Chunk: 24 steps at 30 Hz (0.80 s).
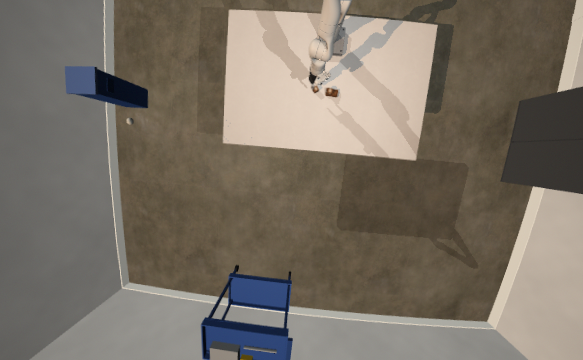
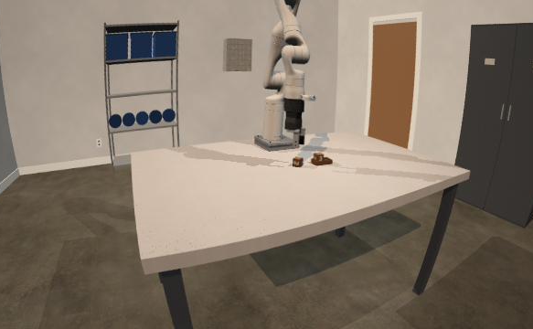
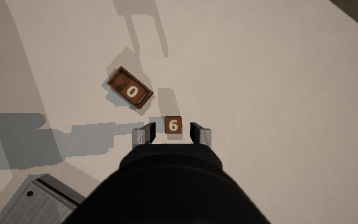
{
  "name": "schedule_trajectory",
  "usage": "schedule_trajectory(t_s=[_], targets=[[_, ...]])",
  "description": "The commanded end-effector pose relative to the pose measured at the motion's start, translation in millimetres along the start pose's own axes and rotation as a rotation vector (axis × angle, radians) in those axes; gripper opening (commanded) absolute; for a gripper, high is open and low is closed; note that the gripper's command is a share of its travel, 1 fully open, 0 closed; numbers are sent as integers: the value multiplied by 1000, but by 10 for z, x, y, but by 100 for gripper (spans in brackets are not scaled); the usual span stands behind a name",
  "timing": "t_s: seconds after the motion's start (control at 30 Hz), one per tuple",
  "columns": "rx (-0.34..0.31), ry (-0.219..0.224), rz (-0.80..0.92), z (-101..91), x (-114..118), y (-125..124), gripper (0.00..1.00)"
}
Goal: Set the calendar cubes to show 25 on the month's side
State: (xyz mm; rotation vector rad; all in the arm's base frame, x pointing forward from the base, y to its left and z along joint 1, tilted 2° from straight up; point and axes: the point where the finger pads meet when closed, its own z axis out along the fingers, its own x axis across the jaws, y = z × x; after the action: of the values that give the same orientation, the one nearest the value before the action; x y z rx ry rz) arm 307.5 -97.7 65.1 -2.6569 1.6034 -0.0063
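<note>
One cube [image 1: 315, 89] [image 2: 297, 162] [image 3: 173, 125] sits on the table [image 1: 271, 115] [image 2: 248, 196] [image 3: 280, 100], beside the tray [image 1: 337, 93] [image 2: 326, 162] [image 3: 143, 104] (which holds its partner [image 1: 329, 92] [image 2: 318, 156] [image 3: 132, 90]); we see the claw [image 1: 320, 83] [image 2: 299, 143] [image 3: 173, 129] wide open, empty, presumably for grasping.

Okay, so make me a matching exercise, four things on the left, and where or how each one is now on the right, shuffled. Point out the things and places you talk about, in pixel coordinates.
1. Loose cube [image 1: 315, 89] [image 2: 297, 162] [image 3: 173, 125]
2. Cube with the 0 [image 1: 329, 92] [image 2: 318, 157] [image 3: 132, 91]
3. Gripper [image 1: 316, 86] [image 2: 299, 143] [image 3: 173, 129]
4. Door [image 2: 394, 82]

A. Brown, in a pale frame
B. Open, above the table
C. In the tray [image 1: 337, 93] [image 2: 325, 162] [image 3: 115, 83]
D. On the table [image 1: 271, 115] [image 2: 248, 196] [image 3: 280, 125], 6 on top

Pairs: 1-D, 2-C, 3-B, 4-A
</note>
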Motion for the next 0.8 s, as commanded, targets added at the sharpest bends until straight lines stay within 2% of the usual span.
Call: schedule_trajectory(t_s=[0.0, 0.33, 0.6, 0.63, 0.77], targets=[[1, 1, 0, -4, 3, -3, 100], [1, 1, 0, -5, 3, -3, 100], [1, 1, 1, -116, -4, 4, 100], [1, 1, 1, -116, -4, 4, 90], [1, 1, 1, -116, -4, 4, 90]])
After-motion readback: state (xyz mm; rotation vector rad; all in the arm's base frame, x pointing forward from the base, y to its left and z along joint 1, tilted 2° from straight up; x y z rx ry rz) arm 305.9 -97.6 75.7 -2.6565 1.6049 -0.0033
